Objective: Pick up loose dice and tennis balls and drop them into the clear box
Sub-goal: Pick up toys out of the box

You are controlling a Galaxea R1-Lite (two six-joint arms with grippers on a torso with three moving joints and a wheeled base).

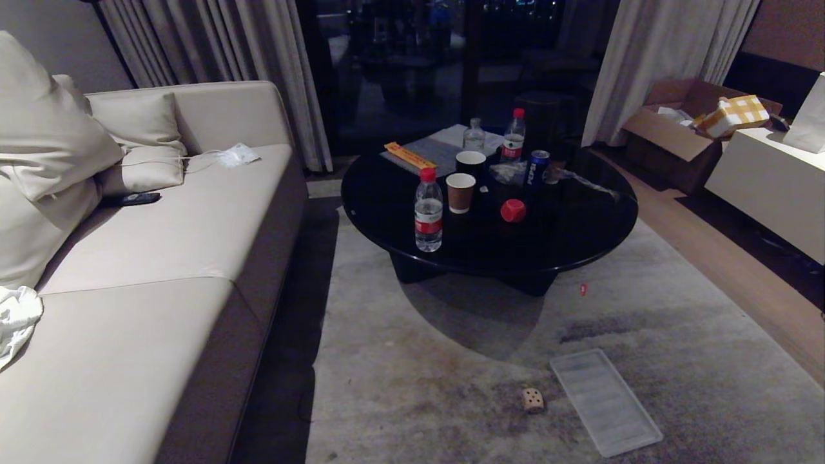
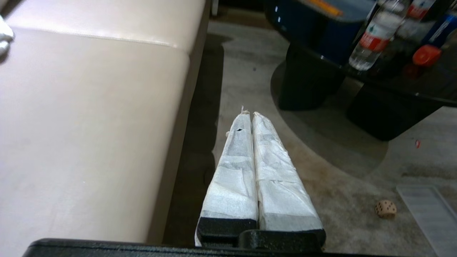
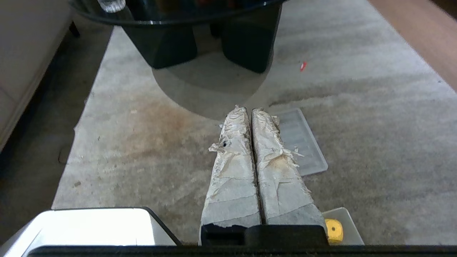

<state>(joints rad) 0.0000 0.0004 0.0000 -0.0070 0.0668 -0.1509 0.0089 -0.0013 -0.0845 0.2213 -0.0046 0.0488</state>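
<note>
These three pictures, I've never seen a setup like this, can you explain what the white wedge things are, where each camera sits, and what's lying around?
The wide picture is from a camera on the robot's head. It looks down at a sofa, a round black table with bottles, cups and a red die, and a carpet. On the carpet lie a beige die and a flat ribbed lid.

The other two pictures come from cameras on the robot's wrists. The taped white wedges are its pincers: the left gripper near the sofa, the right gripper over the carpet. Both are shut and hold nothing. A yellow die shows by the right gripper's base, apparently inside a clear box.
</note>
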